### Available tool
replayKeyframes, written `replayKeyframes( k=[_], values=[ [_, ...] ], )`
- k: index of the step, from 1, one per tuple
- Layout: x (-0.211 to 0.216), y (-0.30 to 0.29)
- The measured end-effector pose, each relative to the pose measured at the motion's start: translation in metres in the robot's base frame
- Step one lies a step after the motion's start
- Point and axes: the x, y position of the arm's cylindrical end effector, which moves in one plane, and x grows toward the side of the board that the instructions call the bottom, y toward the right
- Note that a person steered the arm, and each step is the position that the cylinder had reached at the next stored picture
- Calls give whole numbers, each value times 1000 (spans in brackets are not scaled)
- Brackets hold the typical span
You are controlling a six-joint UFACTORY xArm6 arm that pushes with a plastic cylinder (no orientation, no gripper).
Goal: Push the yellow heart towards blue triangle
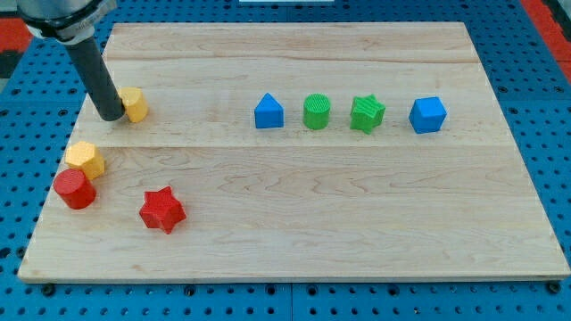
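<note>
My tip (112,116) rests on the board at the view's upper left. It touches the left side of a yellow block (136,104), which looks like the yellow heart; the rod hides part of it. The blue triangle (268,112) sits to the right of that block in about the same row, a good distance away. A second yellow block (86,159), roughly hexagonal, lies below my tip near the left edge.
A green cylinder (316,112), a green star (368,114) and a blue cube (427,114) continue the row right of the triangle. A red cylinder (74,189) touches the second yellow block. A red star (162,209) lies at lower left. The wooden board (294,241) ends close to them.
</note>
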Motion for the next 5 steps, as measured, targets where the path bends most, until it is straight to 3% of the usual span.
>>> replayKeyframes(
  k=[1, 3, 5],
  values=[
    [-22, -20],
    [-16, 54],
    [-13, 78]
  ],
)
